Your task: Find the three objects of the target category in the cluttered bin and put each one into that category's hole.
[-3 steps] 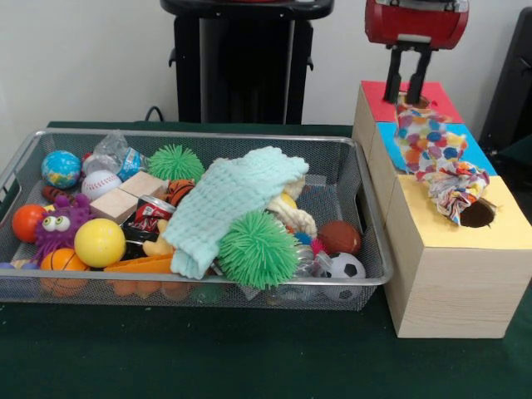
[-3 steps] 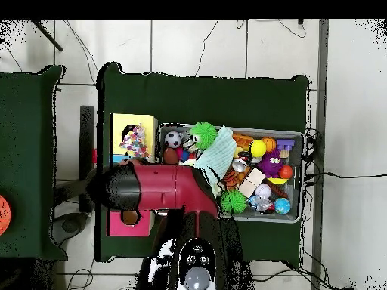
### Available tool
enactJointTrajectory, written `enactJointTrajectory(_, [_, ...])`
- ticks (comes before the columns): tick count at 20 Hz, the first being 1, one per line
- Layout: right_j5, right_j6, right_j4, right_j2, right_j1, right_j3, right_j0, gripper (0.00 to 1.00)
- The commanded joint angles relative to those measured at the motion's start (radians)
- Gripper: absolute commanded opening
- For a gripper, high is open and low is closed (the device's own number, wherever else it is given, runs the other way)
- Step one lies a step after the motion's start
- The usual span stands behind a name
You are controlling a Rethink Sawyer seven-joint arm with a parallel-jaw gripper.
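Observation:
My gripper (image 1: 405, 96) hangs from the red arm head (image 1: 416, 22) over the red section (image 1: 376, 98) of the wooden box. Its two black fingers (image 1: 393, 68) stand apart, open, with the wall showing between them. Their tips are just above the upper end of a multi-coloured patterned cloth toy (image 1: 432, 145). The toy reaches from the fingertips down to the round hole (image 1: 480, 214) in the yellow top (image 1: 499, 224). In the overhead view the arm (image 2: 162, 186) covers the gripper; the toy (image 2: 134, 140) shows over the box.
The wire bin (image 1: 208, 134) left of the box holds a mint cloth (image 1: 241, 199), green spiky balls (image 1: 258, 248), a yellow ball (image 1: 100, 242), a baseball (image 1: 100, 184), a globe ball (image 1: 61, 169), a soccer ball (image 1: 347, 267), wooden blocks (image 1: 129, 196) and a purple furry toy (image 1: 60, 223).

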Motion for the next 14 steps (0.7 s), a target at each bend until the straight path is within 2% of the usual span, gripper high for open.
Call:
enactJointTrajectory(1, [-0.054,0.177,0.031,0.038,0.053,-0.021,-0.009,1.00])
enactJointTrajectory(6, [-0.071,0.172,0.025,0.035,0.057,-0.032,-0.002,1.00])
enactJointTrajectory(9, [-0.050,0.179,0.052,0.048,0.060,-0.049,-0.010,1.00])
enactJointTrajectory(14, [-0.054,0.205,0.053,0.028,0.071,-0.061,0.015,1.00])
